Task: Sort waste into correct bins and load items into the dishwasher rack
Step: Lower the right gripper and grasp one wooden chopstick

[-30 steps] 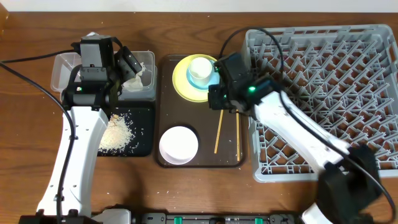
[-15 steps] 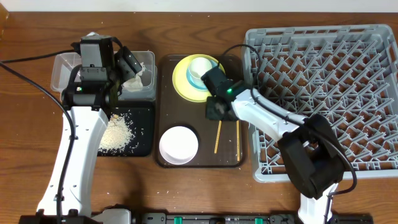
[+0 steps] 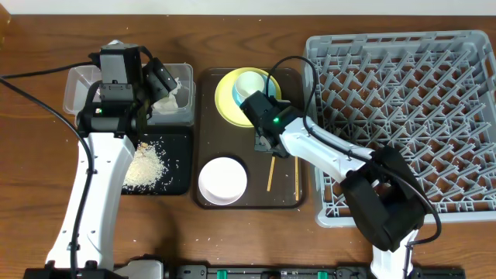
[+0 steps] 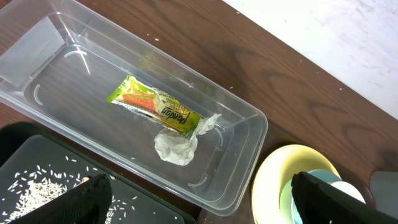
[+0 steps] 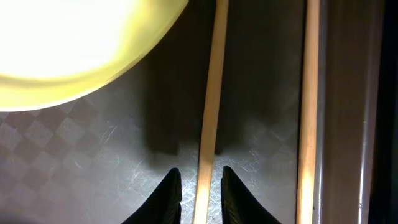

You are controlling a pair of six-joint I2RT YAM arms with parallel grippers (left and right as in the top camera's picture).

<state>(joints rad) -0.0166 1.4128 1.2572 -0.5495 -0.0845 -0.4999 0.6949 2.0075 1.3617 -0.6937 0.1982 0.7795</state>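
The main risk is a slip. The right end effector [image 5: 199, 173] straddles one chopstick [image 5: 211, 93] low in the right-wrist view. Its jaws stand only narrowly apart, with a sliver of gap on each side, and are not yet clamped. The stick is thin, round and flat on the brown tray [image 5: 74, 162]. An off-centre squeeze could roll it away or pivot it toward the second chopstick [image 5: 309, 93] at the right. Grabbing this near the middle, the far end may droop or swing into the yellow plate [image 5: 62, 50] at upper left. The dishwasher rack [image 3: 403, 101] fills the right of the overhead view.

The left end effector [image 4: 200, 180] hangs wide open and empty over the clear tub [image 4: 37, 56].
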